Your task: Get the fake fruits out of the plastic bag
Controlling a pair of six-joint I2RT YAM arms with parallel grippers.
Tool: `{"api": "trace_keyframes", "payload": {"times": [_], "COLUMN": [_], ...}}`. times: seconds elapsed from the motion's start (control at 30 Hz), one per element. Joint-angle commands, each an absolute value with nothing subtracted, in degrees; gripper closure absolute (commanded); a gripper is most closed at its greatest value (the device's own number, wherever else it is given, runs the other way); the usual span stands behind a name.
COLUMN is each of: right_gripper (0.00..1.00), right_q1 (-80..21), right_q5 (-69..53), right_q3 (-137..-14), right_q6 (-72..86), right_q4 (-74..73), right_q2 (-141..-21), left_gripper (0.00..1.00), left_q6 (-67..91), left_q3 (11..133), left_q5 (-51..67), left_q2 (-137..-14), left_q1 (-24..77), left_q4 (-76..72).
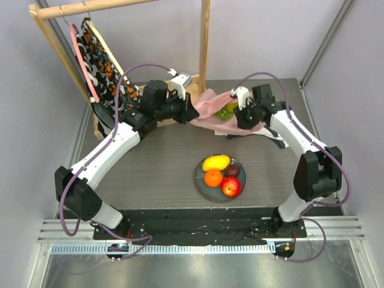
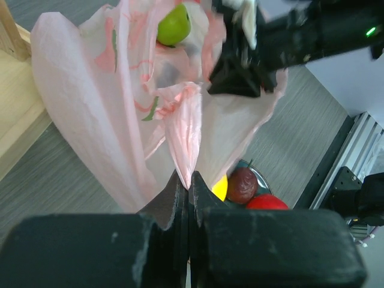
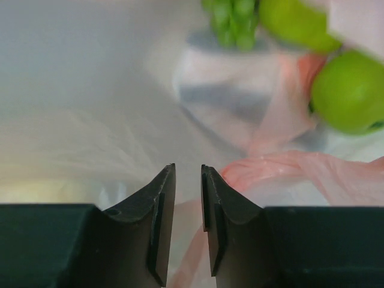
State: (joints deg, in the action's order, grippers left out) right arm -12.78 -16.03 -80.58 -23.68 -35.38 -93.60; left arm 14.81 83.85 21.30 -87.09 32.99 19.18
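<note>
Four fruits lie on one round plate (image 1: 203, 186) near the middle of the bench (image 1: 150, 174): one mango (image 1: 216, 162), one orange (image 1: 213, 177), one purple fruit (image 1: 232, 170) and one red apple (image 1: 231, 187), packed close together. Three more are in the one pink bag (image 2: 90, 96) at the far side of the bench: two green apples (image 3: 348, 90) and one bunch of grapes (image 3: 231, 17), the grapes just beside the farther apple. The bag lies well apart from the plate, with its film held up between the two arms.

Left pincer (image 2: 185, 180) is closed tight on a gathered fold of the bag's thin film, which rises from between its tips. Right pincer (image 3: 187, 173) sits inside the bag, its tips parted by a narrow gap with nothing between them. The green apples and grapes lie ahead of it and to its right, not touching it.

One wooden rack (image 1: 204, 42) stands at the far left of the bench. One pale wooden hanger (image 1: 84, 65) on it carries one printed cloth (image 1: 108, 66) in orange, black and white. One white cloth (image 1: 275, 137) with dark patches shows from under the bag's right edge.

Red and green print on the bag is too crumpled to read
</note>
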Motion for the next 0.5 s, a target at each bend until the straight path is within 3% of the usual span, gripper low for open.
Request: {"api": "trace_keyframes", "payload": {"times": [0.0,0.17,0.47], "right_gripper": [0.69,0.68,0.53], "right_q1": [-12.83,-12.83,-12.83], "right_q5": [-8.17,-9.50,-6.15], "right_q3": [-68.23,-60.55,-70.21], "right_q6": [-25.23,-23.20,-23.02], "right_q4": [-39.80,-42.28,-33.14], "right_q2": [-84.66,-72.96,-83.58], "left_gripper": [1.00,1.00,1.00], "left_q6": [14.68,15.47,17.67], "left_q3": [80.43,78.66,75.50], "left_q5": [22.33,24.96,25.49], "left_q2": [-81.48,-80.77,-82.53], "left_q1": [33.22,33.22,36.47], "left_q4": [18.37,18.11,16.08]}}
